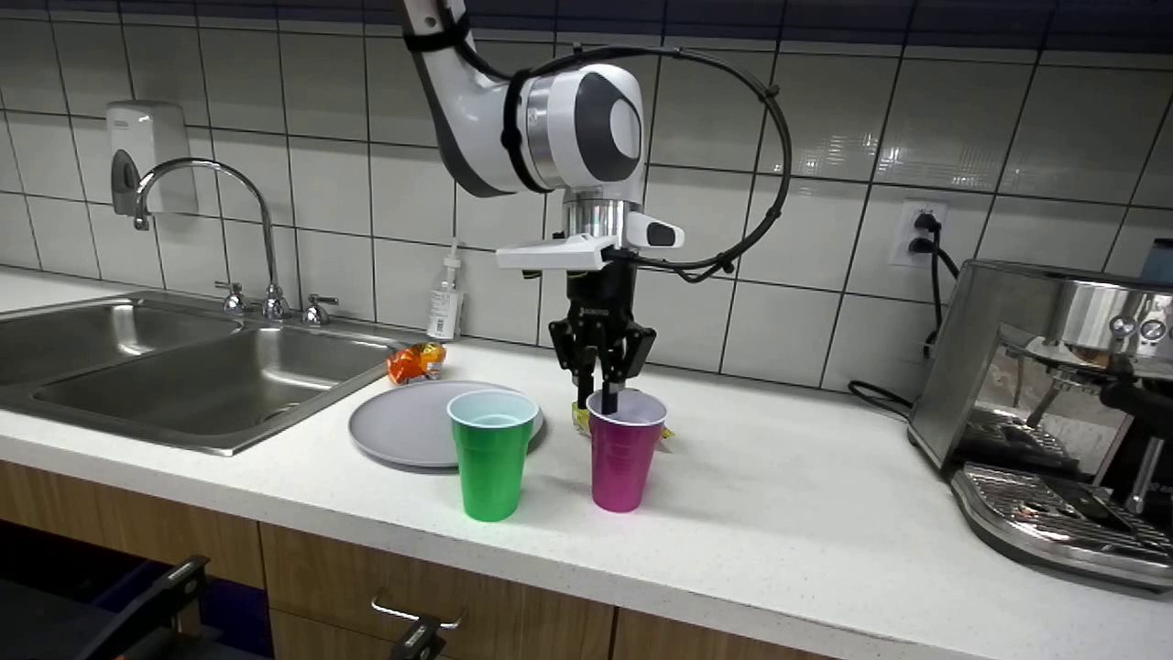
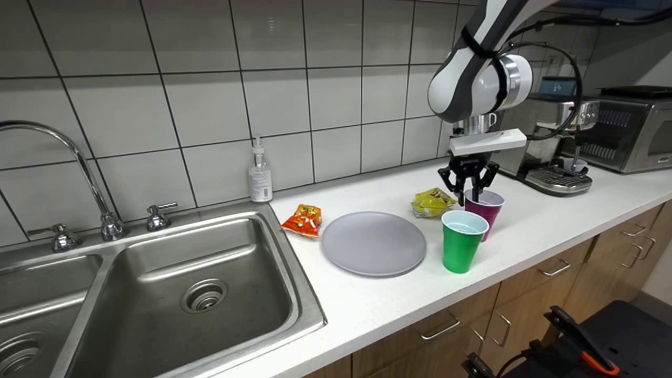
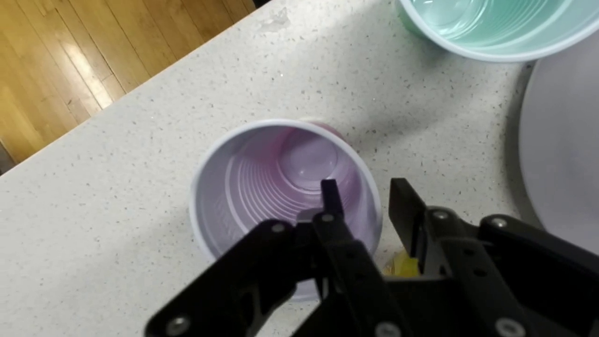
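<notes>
From my end of the link I have a magenta cup (image 1: 626, 472) below the gripper (image 3: 364, 187), glossy outside and pale lilac within, standing on the speckled white countertop (image 1: 825, 495). In the wrist view its mouth sits a touch toward seven o'clock from centre, with fine rings ribbing the inner wall and a round base beyond. My two fingers (image 3: 331, 196) stand parted and loose, the rim between them: one dips inside the cup, its partner hangs outside (a sliver of counter shows between that outer one and the lip). I count two cups in all; taking the magenta one as the dial's centre there, the green cup (image 3: 496, 32) lies near two o'clock. The single plate (image 3: 571, 154) is at three. Of two packets, the yellow packet (image 3: 405, 266) peeks in at four, and in an exterior view the orange packet (image 2: 304, 220) lies at the plate's ten o'clock. Both cups taper downward from pale, rounded rims; the plate is a flat grey disc; the packets look crinkled and shiny.
</notes>
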Controlling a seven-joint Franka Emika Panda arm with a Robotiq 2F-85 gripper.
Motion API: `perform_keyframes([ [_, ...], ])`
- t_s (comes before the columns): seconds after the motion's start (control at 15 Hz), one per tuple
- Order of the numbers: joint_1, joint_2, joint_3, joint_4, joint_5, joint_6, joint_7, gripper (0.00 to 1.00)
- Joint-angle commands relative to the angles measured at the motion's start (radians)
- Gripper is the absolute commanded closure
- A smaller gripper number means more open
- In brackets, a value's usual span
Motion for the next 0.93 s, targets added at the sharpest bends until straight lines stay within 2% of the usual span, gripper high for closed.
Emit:
perform_keyframes([
  [0.0,-0.01,0.007,0.003,0.014,0.005,0.004,0.011,0.97],
  [0.13,-0.011,0.007,0.002,0.014,0.005,0.004,0.011,1.0],
  [0.33,-0.013,-0.002,0.003,0.009,0.007,-0.003,0.001,0.99],
  [0.87,0.012,-0.066,0.011,0.009,-0.064,-0.041,-0.013,0.99],
])
